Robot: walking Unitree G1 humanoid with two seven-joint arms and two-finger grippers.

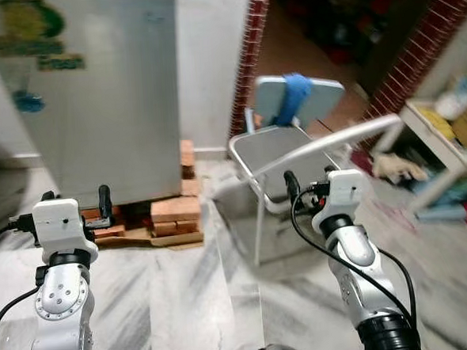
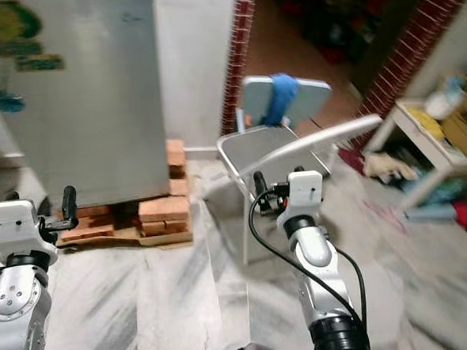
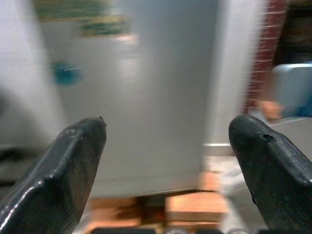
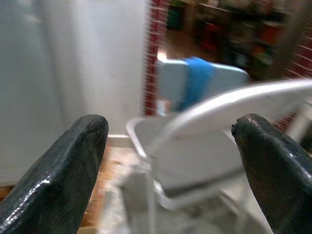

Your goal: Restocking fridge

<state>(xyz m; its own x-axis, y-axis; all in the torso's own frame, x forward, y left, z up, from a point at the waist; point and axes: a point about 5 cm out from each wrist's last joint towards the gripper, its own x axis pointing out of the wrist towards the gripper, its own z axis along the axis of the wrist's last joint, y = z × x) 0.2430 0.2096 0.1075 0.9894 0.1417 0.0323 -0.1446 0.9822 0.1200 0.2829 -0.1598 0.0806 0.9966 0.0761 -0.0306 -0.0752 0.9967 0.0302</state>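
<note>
Fridge: tall grey metal fridge is standing shut ahead-left on stacked orange bricks.
Left gripper: I am holding my 2 fingers spread, empty, facing it.
Right gripper: spread, empty, facing white metal chair.

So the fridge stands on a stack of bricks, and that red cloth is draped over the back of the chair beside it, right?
Nearly. The cloth is blue, not red, as the left eye view shows. The fridge does stand on bricks, with the chair beside it.

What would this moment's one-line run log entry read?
phase: approaching fridge | door: closed | left pincer: open, empty | right pincer: open, empty | chair: ahead right | view: blurred
</note>
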